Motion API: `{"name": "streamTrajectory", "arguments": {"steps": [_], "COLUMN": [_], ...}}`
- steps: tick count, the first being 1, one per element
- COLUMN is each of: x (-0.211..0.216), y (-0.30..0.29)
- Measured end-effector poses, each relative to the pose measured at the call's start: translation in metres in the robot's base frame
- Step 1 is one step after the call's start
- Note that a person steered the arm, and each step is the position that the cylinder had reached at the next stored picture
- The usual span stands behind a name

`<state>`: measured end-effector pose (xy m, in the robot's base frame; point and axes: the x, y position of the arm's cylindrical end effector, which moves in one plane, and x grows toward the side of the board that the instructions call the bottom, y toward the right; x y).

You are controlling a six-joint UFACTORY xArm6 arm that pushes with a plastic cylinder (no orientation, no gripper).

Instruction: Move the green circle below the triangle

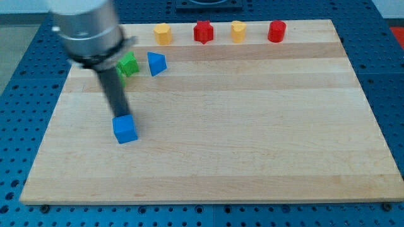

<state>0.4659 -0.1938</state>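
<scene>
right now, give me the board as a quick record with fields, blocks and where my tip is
surface: wooden board
my tip: touching the top edge of the blue cube
blue triangle: upper left
green block: just left of the triangle, partly hidden by the rod, shape unclear
top row, left to right: yellow block, red star, yellow block, red cylinder

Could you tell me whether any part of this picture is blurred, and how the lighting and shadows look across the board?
In the camera view, the arm's grey housing at the view's top left is smeared by blur, as is the rod down to my tip, which meets the blue cube; the blocks and wooden board are sharp; light is even, shadows are short and soft, no strong glare.
</scene>
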Motion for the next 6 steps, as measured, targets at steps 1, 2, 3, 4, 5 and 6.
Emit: {"name": "streamTrajectory", "arguments": {"steps": [1,2,3,4,5,6], "x": [-0.049,-0.090,-0.090,-0.087,-0.083,-0.073], "y": [-0.077,-0.109,-0.064,-0.022,0.021,0.072]}}
